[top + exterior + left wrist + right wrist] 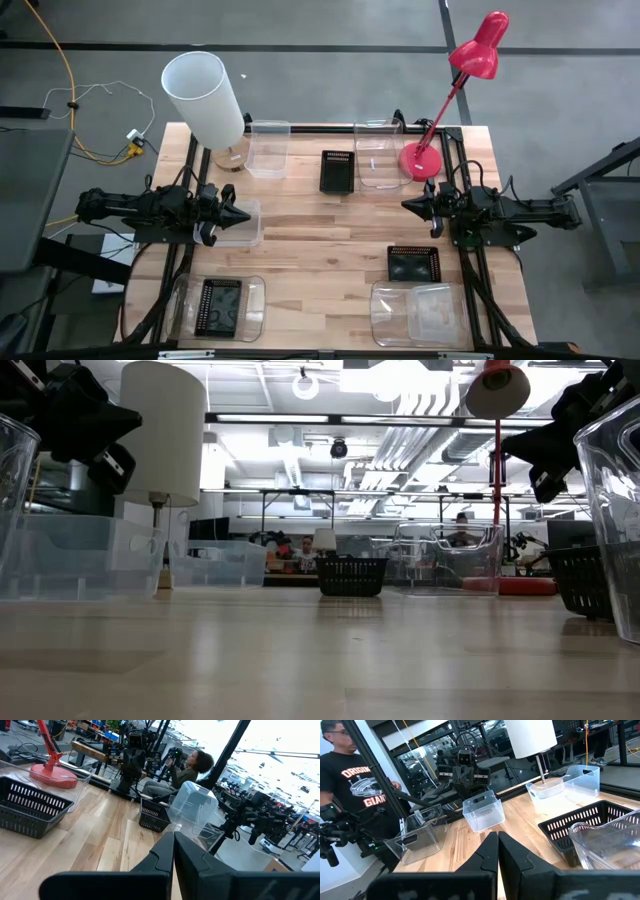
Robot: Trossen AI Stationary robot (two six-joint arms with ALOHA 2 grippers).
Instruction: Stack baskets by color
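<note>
Several baskets stand on the wooden table. At the far side are a frosted white one (pixel 268 148), a black perforated one (pixel 337 170) and a clear tub (pixel 378 155). Another frosted one (pixel 238 225) sits below my left gripper (pixel 245 215). A black one (pixel 411 264) stands toward the near right. At the near left, a clear tub (pixel 255 305) holds a black basket (pixel 220 307). At the near right, a clear tub (pixel 390 315) holds a frosted basket (pixel 435 312). My left gripper (pixel 173 845) and right gripper (pixel 405 206) (pixel 497 840) hover level, shut, facing each other, with nothing between their fingers.
A white cylindrical lampshade (pixel 205 95) stands at the far left corner and a red desk lamp (pixel 420 160) at the far right. Bare wood lies in the table's middle between the grippers. A person (pixel 350 780) stands beyond the table's left side, and another person (pixel 185 767) sits beyond its right side.
</note>
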